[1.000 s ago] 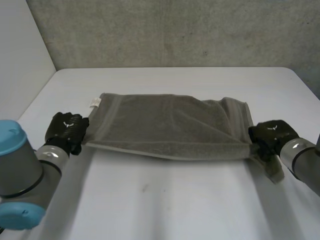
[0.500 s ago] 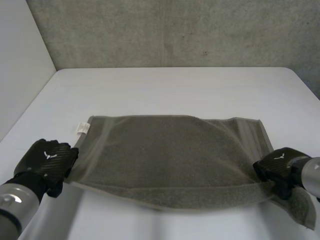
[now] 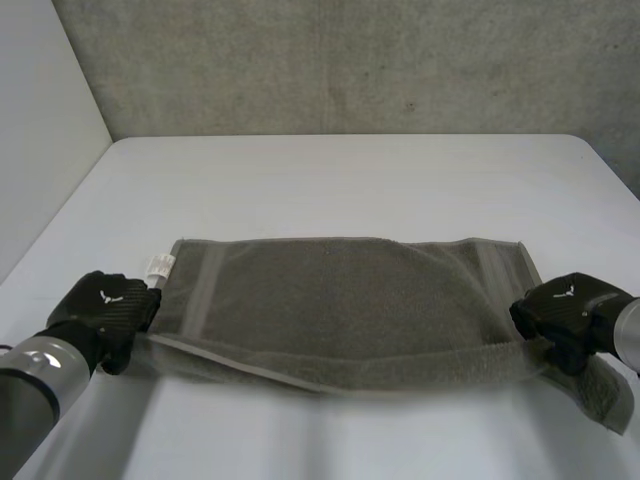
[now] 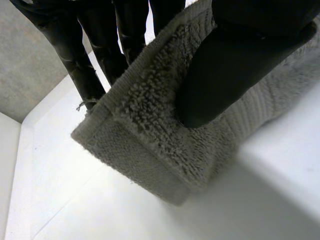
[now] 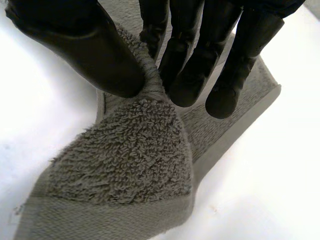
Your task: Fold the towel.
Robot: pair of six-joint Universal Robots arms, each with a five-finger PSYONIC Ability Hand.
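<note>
White table (image 3: pixel 330 180) fills most of the head view, with a rough grey concrete wall (image 3: pixel 350 60) across the top of the frame. A grey-brown terry towel (image 3: pixel 340 300) lies spread wide across the lower middle of the frame, its long sides running left to right. A small white tag (image 3: pixel 158 266) sticks out at its far left corner, and woven bands cross the cloth near both short ends.

The left hand (image 3: pixel 100 310) sits at the lower left of the frame on the towel's near left corner, at the end of the grey left arm (image 3: pixel 30 385). In the left wrist view its thumb (image 4: pixel 225 70) presses onto the looped pile while its fingers (image 4: pixel 95 55) reach down behind the hemmed edge – the corner is pinched between them, and its tip hangs free past the thumb over the white surface.

The right hand (image 3: pixel 565 312) is at the lower right of the frame, on the near right corner. In the right wrist view its thumb (image 5: pixel 95 50) and fingertips (image 5: pixel 195 65) close together on a raised ridge of cloth, gripping it. From that pinch the towel fans out beyond the fingertips to a flat hemmed border. In the head view a flap of this end trails past the right hand toward the lower right corner of the frame. Between the two hands the near edge shows as a paler band, sagging slightly in the middle.
</note>
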